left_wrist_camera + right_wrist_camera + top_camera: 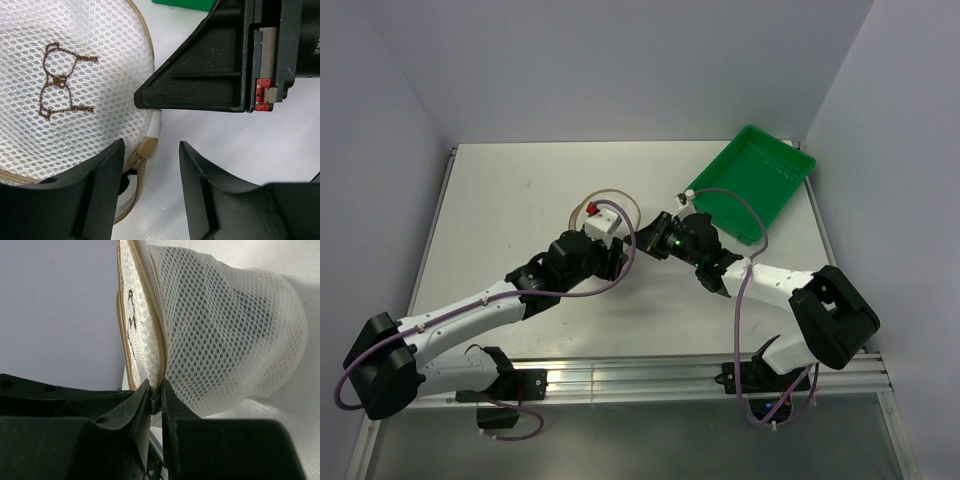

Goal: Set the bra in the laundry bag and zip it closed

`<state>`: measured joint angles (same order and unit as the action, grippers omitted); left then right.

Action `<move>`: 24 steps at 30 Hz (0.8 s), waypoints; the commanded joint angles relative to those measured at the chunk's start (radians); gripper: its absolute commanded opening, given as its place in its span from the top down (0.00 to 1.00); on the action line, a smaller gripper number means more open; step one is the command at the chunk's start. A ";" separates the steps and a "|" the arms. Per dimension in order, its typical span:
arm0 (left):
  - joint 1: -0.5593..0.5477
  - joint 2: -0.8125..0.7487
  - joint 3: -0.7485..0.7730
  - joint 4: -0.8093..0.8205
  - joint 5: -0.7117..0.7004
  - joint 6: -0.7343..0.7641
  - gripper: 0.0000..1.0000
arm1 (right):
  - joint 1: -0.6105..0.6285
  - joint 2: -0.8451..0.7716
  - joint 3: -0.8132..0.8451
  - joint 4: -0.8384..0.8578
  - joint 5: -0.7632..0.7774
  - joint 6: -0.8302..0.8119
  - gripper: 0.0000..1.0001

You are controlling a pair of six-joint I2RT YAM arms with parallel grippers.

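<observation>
On the white table (520,190), with the green tray (775,170) at the far right, I see both arms meeting near the centre. The laundry bag (65,90) sits between them, and a dark shape inside its mesh looks like the bra (245,325). My right gripper (156,399) is pinched tight on the bag's tan rim. My left gripper (151,185) gapes wide, holding nothing, with the zipper (145,148) at its mouth.
</observation>
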<state>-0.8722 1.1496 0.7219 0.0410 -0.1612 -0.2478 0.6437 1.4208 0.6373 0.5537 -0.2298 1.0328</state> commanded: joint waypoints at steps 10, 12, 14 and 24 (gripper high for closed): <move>-0.005 0.041 0.001 0.076 -0.044 0.038 0.65 | -0.019 0.012 0.045 0.041 -0.039 0.012 1.00; -0.005 0.045 0.001 0.071 -0.051 0.041 0.65 | -0.032 0.017 0.044 0.060 -0.061 0.030 1.00; -0.007 0.047 -0.004 0.074 -0.046 0.042 0.62 | -0.049 0.023 0.042 0.074 -0.089 0.039 1.00; -0.007 0.082 0.005 0.105 -0.067 0.048 0.78 | -0.061 0.040 0.032 0.107 -0.121 0.065 1.00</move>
<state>-0.8722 1.2186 0.7219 0.1062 -0.2089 -0.2184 0.5911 1.4551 0.6380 0.5846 -0.3187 1.0767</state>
